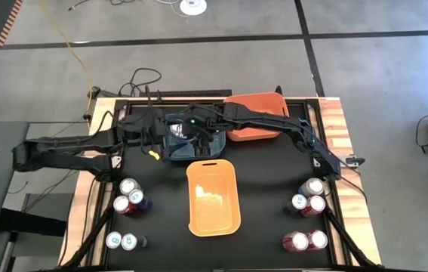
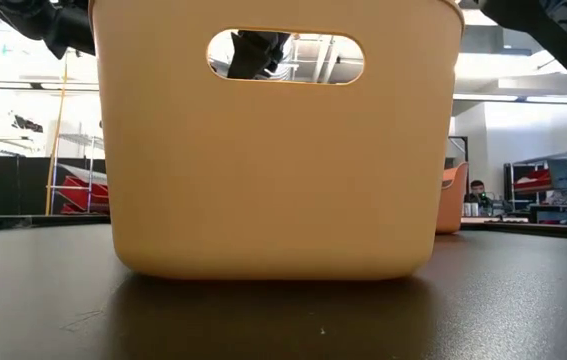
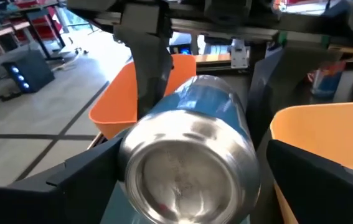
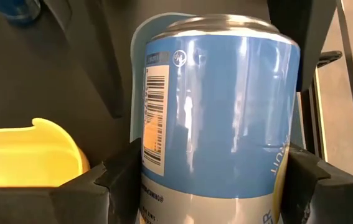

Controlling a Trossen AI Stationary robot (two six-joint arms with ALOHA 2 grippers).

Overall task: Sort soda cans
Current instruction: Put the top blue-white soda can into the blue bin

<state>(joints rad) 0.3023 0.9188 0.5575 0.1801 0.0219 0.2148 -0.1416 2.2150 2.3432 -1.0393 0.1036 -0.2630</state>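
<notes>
A blue soda can [image 4: 220,106] with a silver end [image 3: 185,168] hangs in the air over the blue bin [image 1: 174,155] at the table's far middle. My right gripper [image 4: 210,180] is shut on it, reaching in from the table's right [image 1: 198,130]. My left gripper [image 3: 188,186] comes level from the left [image 1: 162,136] and is open, one finger on either side of the can's near end, with a gap showing on one side. Other soda cans stand upright on the table in groups at the left [image 1: 127,195] and the right [image 1: 310,196]. My right gripper pinches the can's round body [image 4: 164,162] between its two fingers [image 4: 117,177], one on each side. The fingers [image 3: 148,68] slant down from above and from the table's right, lying across the can. The can is lifted clear and lies tilted, one silver end facing my left gripper.
A yellow bin [image 1: 214,219] stands in the table's middle and fills the low view [image 2: 273,170]. An orange bin [image 1: 263,128] sits at the far right, next to the blue one. More cans stand at the near left [image 1: 121,241] and near right [image 1: 309,240].
</notes>
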